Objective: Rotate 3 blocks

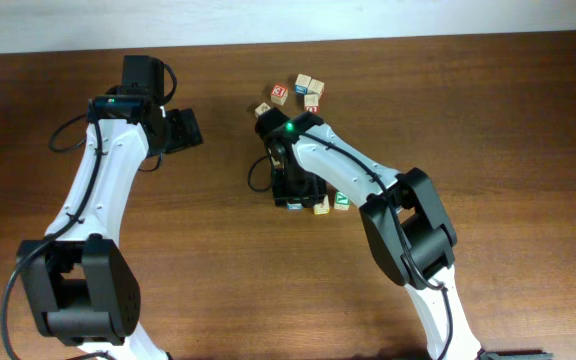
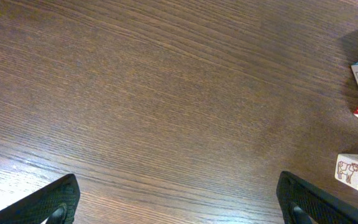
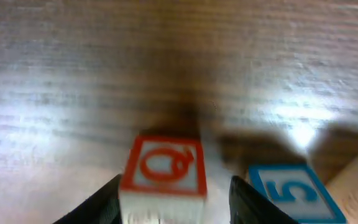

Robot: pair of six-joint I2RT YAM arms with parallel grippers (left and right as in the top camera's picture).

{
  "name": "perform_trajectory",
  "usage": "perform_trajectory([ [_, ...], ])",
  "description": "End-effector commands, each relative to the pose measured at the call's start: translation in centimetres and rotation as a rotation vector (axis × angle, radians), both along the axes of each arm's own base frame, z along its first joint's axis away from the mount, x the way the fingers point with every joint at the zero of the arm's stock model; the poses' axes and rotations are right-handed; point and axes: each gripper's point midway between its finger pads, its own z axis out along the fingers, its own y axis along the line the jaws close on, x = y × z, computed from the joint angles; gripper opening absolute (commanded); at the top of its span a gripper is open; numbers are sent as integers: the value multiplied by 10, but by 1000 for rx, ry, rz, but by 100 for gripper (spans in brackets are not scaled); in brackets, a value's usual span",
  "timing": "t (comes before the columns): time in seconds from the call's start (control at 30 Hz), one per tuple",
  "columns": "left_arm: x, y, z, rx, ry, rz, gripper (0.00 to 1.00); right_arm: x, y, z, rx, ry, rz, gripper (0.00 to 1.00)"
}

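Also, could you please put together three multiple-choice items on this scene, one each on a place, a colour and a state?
1. Where is the red Q block?
A. stacked on another block
B. between the fingers of the right gripper
C. in a tray

2. What colour is the print on the 5 block beside it?
A. blue
B. yellow
C. red

3. How is the left gripper?
A. shut on a block
B. shut on nothing
C. open over the bare table

Answers:
1 B: in the right wrist view, a finger stands on each side of it.
2 A: the digit and its border are blue.
3 C: its fingers stand far apart, with only wood between them.
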Motion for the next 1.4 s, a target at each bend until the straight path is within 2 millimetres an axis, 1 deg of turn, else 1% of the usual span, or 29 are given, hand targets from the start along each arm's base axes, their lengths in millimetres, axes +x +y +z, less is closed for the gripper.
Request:
perform_trajectory([
  [0.0, 4, -1, 7, -8, -9, 0, 100, 22, 19, 52, 81, -95, 52, 53],
  [0.07, 2, -1, 13, -7, -4, -1, 99, 28, 23, 77, 103, -131, 77, 53],
  [0.17, -3, -2, 27, 7, 16, -41, 100, 37, 24, 120, 139, -196, 108, 53],
  [0.2, -6, -3, 33, 11, 30, -51, 100, 40, 21, 145, 158, -232, 118, 53],
  [0.23, -10, -5, 40, 12, 41, -59, 97, 42, 16, 160, 167, -254, 122, 53],
  [0.27, -16, -8, 48, 12, 58, -67, 95, 44, 6, 186, 179, -291, 141, 54],
  [0.3, -21, -12, 57, 12, 66, -78, 95, 44, -3, 206, 190, -325, 147, 53],
  [0.37, -30, -19, 71, 14, 71, -101, 93, 42, -23, 237, 201, -371, 140, 53],
  [0.43, -43, -26, 88, 15, 60, -125, 90, 36, -57, 272, 198, -426, 105, 53],
  [0.47, -55, -31, 102, 14, 43, -141, 88, 30, -83, 290, 189, -457, 95, 53],
  [0.53, -64, -36, 114, 8, 19, -150, 88, 26, -105, 305, 188, -494, 88, 53],
  [0.57, -67, -39, 118, 4, 9, -148, 88, 25, -119, 310, 175, -508, 63, 53],
  [0.6, -70, -46, 121, -18, -1, -167, 90, 22, -134, 312, 167, -509, 46, 53],
  [0.63, -73, -56, 119, -49, 4, -192, 91, 20, -145, 306, 154, -485, 21, 53],
  [0.67, -74, -69, 111, -86, 18, -221, 92, 18, -153, 296, 141, -449, 3, 53],
  [0.73, -71, -83, 92, -128, 27, -251, 89, 15, -162, 267, 115, -352, -22, 51],
  [0.8, -66, -96, 70, -187, 27, -277, 83, 13, -167, 237, 97, -276, -35, 45],
  [0.83, -64, -106, 56, -239, 23, -295, 76, 12, -167, 218, 91, -234, -36, 42],
  [0.87, -62, -112, 46, -278, 20, -294, 72, 12, -166, 203, 90, -208, -37, 40],
  [0.9, -61, -117, 35, -310, 21, -276, 68, 11, -164, 188, 98, -182, -37, 36],
  [0.93, -61, -120, 22, -342, 23, -246, 58, 10, -159, 165, 124, -149, -41, 29],
  [0.97, -60, -121, 13, -356, 23, -217, 49, 10, -157, 154, 143, -135, -45, 26],
  [1.03, -59, -121, -4, -372, 14, -182, 32, 8, -151, 122, 206, -102, -63, 18],
  [1.07, -57, -121, -11, -373, 3, -184, 28, 7, -149, 108, 243, -92, -76, 16],
  [1.1, -57, -121, -16, -374, 0, -184, 22, 6, -147, 98, 277, -84, -87, 15],
  [1.13, -60, -123, -24, -374, 3, -189, 19, 4, -143, 82, 330, -74, -100, 13],
  [1.23, -68, -130, -35, -369, 35, -208, 14, -2, -141, 55, 350, -65, -137, 10],
  [1.27, -70, -134, -39, -368, 47, -217, 9, -3, -141, 49, 350, -65, -150, 8],
  [1.37, -73, -148, -54, -365, 82, -247, 8, -3, -140, 35, 355, -72, -201, 4],
])
